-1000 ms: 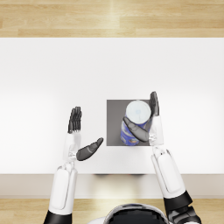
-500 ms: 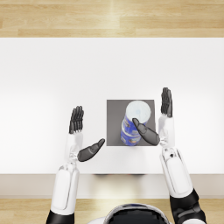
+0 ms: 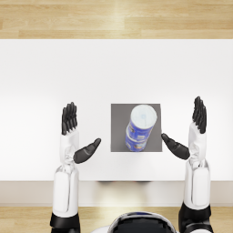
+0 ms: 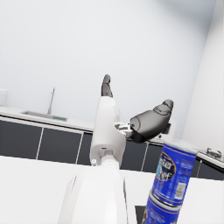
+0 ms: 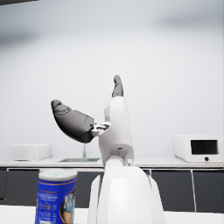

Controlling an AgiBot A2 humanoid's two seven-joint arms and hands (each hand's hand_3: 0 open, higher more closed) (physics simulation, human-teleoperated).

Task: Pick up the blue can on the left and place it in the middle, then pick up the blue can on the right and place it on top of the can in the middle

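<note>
Two blue cans stand stacked on the grey mat [image 3: 119,136] at the table's middle. The upper can [image 3: 142,121] [image 4: 175,177] [image 5: 56,195] sits on the lower can [image 3: 134,142] [image 4: 161,213]. My right hand [image 3: 189,132] [image 5: 94,116] is to the right of the stack, apart from it, fingers spread and holding nothing. My left hand [image 3: 75,136] [image 4: 131,116] is to the left of the mat, also spread and empty.
The white table [image 3: 54,73] spreads wide around the mat, with a wooden floor [image 3: 113,18] beyond its far edge. A kitchen counter with a sink [image 4: 41,114] and a microwave [image 5: 199,148] shows in the wrist views' background.
My right hand has let go of the upper can and drawn away to the right. The can stays on the lower one. The left arm has moved slightly to the left.
</note>
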